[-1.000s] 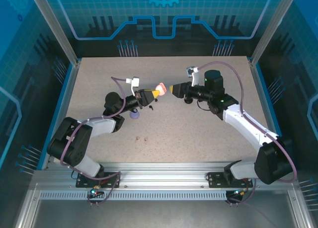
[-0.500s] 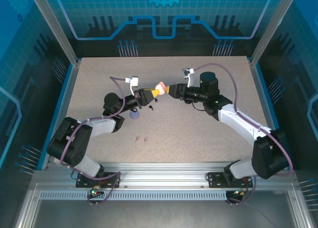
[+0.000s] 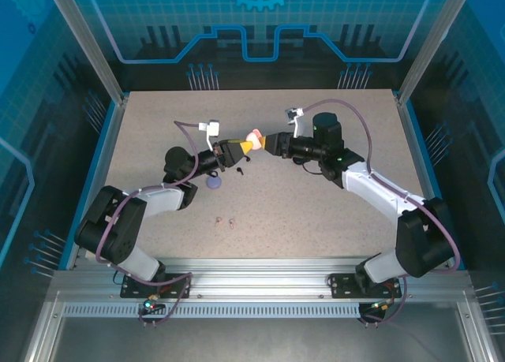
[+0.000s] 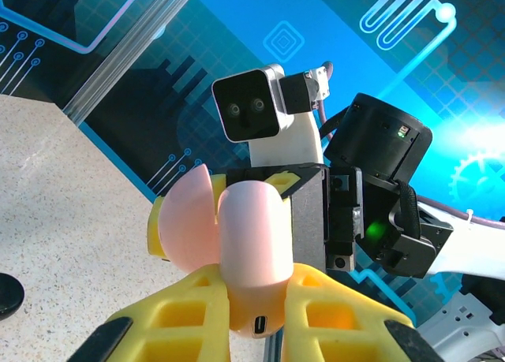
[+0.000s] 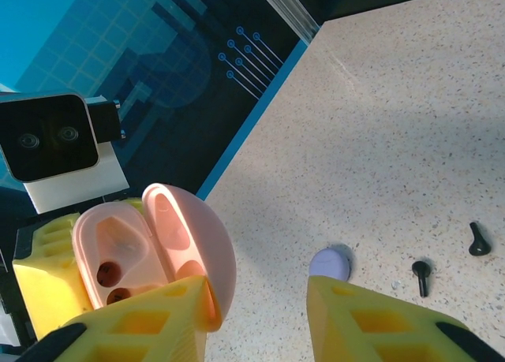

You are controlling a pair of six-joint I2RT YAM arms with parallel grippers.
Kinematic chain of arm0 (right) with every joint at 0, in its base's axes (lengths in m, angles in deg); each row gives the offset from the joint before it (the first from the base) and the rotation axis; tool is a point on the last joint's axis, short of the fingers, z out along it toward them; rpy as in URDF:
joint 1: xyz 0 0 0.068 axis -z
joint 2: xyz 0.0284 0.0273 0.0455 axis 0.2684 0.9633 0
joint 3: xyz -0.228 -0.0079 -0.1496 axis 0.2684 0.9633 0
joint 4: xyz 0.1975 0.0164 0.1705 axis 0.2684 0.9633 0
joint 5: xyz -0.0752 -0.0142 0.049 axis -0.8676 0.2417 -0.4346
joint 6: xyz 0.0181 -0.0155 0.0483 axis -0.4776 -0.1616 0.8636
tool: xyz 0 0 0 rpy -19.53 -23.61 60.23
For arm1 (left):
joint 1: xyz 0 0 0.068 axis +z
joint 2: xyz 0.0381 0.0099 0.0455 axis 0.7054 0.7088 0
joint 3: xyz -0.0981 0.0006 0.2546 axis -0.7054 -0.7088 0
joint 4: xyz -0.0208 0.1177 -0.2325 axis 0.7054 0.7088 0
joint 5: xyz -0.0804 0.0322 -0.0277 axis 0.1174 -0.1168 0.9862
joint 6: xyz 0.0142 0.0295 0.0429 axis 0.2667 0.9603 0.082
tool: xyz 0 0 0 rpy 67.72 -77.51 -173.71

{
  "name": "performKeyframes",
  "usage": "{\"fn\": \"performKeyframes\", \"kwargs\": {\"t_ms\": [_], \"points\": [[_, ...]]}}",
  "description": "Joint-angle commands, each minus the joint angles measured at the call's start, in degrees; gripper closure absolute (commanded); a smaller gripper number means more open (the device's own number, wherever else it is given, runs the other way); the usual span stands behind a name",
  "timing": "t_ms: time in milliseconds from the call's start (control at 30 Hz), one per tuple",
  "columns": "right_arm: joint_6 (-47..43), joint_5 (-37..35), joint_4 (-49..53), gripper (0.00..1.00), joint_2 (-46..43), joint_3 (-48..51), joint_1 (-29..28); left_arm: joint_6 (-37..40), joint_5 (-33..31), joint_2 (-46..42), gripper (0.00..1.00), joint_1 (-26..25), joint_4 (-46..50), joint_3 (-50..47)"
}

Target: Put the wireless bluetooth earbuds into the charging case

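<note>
A pale pink charging case (image 4: 248,244) stands upright with my left gripper (image 4: 252,283) shut on its base, lifted above the table. Its lid (image 5: 197,251) is swung open and the two sockets (image 5: 110,271) show. My right gripper (image 5: 256,295) faces it, jaws apart, and its left finger (image 5: 158,315) touches the lid's edge. From above, both grippers (image 3: 243,147) (image 3: 268,142) meet at the case (image 3: 254,136). Two black earbuds (image 5: 422,275) (image 5: 477,240) lie on the table below. Two pale pink earbuds (image 3: 218,219) (image 3: 231,221) lie nearer the front.
A lavender round case (image 5: 330,263) (image 3: 213,183) sits shut on the table under the left arm. Blue walls and metal posts (image 3: 99,54) ring the speckled table (image 3: 331,220).
My right gripper has moved left up to the pink case and its jaws have narrowed. The left gripper and the case have stayed put.
</note>
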Motion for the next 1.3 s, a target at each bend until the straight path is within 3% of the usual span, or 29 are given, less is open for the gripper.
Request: {"fn": "performKeyframes", "kwargs": {"t_ms": [0,233,567,733,933,1267], "points": [[0.5,0.8,-1.3,0.65,1.2,-2.1,-1.1,-0.5,1.9,0.7,1.0,-0.4,-3.4,2.0],[1.0,1.8,-2.2,0.75,1.8,-2.6,-1.2,-0.6,2.1,0.9,1.0,-0.5,-3.5,2.0],[1.2,3.5,-1.9,0.99,2.0,-4.8,-1.8,-1.3,2.3,1.9,1.0,-0.7,-4.4,1.2],[0.6,2.7,-0.4,1.0,1.4,-5.4,-1.8,-1.2,1.6,1.9,1.0,-0.8,-4.3,1.0],[-1.8,-3.1,5.2,1.0,-0.4,-6.6,-1.8,0.0,-2.7,2.0,0.69,-0.4,-4.1,0.0],[-8.4,-8.7,19.1,1.0,-1.6,-13.0,1.4,1.0,-2.7,0.1,0.51,4.5,1.6,3.7]]}}
